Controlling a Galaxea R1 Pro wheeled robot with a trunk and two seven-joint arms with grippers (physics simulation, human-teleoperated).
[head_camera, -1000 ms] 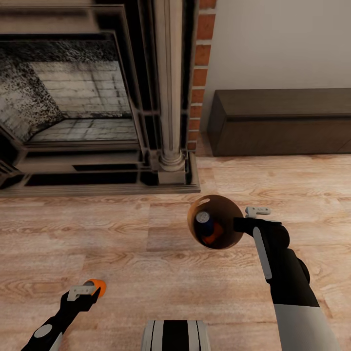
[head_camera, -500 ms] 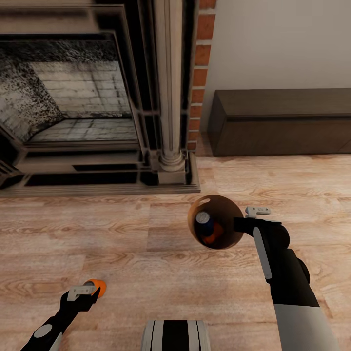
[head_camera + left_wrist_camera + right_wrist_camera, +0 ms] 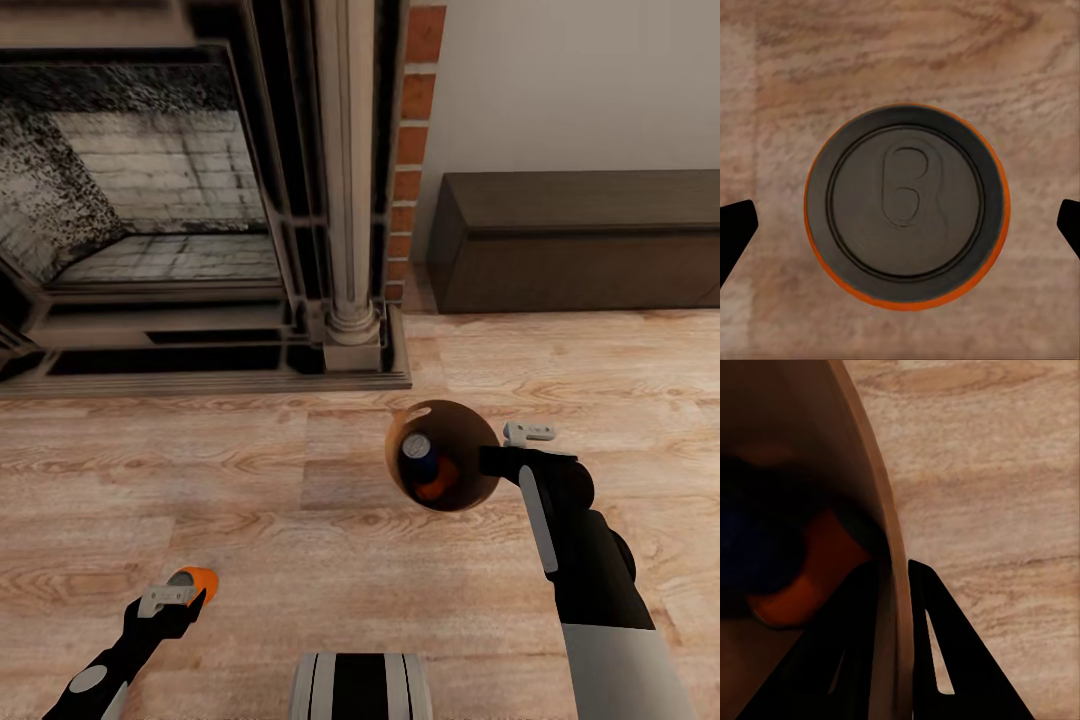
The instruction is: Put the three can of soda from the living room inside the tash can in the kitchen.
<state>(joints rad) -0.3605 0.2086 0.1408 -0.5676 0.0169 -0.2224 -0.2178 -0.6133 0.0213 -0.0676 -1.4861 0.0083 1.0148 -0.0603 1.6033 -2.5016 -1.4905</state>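
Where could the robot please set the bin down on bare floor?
Bare wood floor lies between the orange soda can below the open left gripper and the round brown bin pinched by the right gripper. It is crowded near the stone fireplace hearth and dark wooden bench.

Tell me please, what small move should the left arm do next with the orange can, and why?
Probably lower the open left gripper around the third can, not yet held, and close on it. The right gripper pinches the bin's wall above the wood floor, and a blue can and an orange can already lie inside, so only this one remains.
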